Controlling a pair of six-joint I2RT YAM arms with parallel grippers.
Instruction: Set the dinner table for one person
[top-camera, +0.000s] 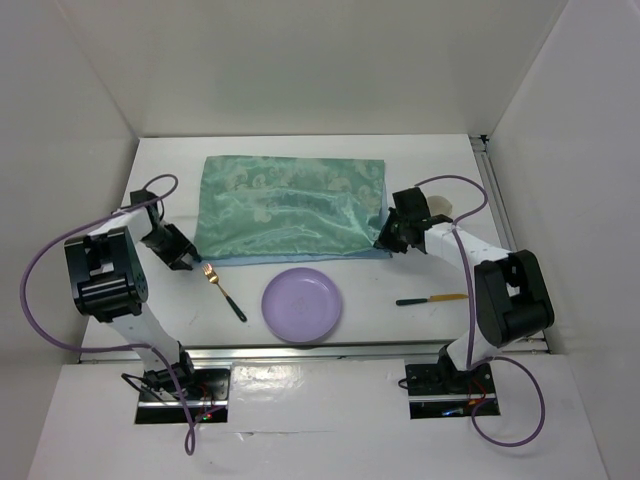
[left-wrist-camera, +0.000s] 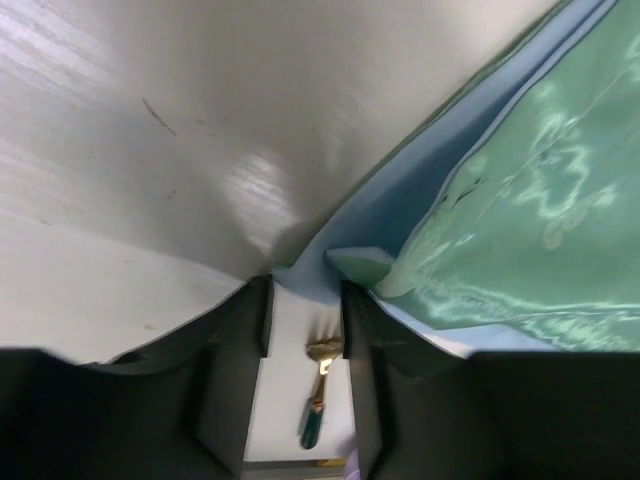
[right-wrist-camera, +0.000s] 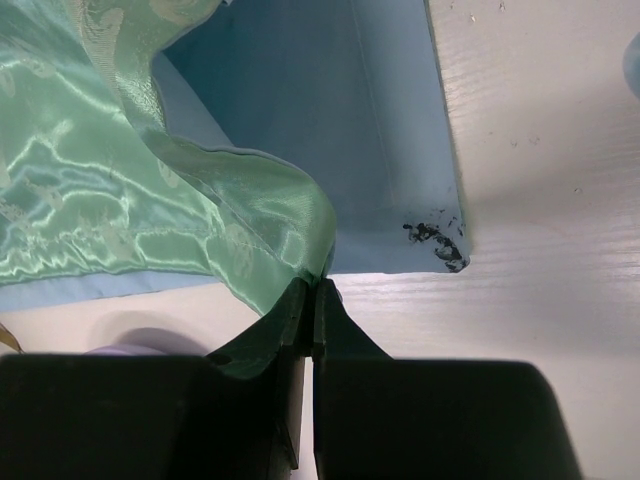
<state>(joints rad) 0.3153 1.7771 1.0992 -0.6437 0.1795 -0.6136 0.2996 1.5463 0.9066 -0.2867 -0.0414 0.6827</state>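
Cloth (top-camera: 290, 205), satiny and limp, lies spread on the worktop (top-camera: 440, 170) below both end effectors. It is probably slippery and best pinched at the corners. The right end effector (right-wrist-camera: 312, 288) is clamped on a corner fold at its tips. The left end effector (left-wrist-camera: 304, 292) stands partly open, with another corner just ahead of its tips.

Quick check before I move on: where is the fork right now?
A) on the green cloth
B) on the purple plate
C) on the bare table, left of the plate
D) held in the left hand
C: the fork lies flat on the bare dinner table, to the left of the purple plate and just off the near edge of the green cloth, with no hand on it.
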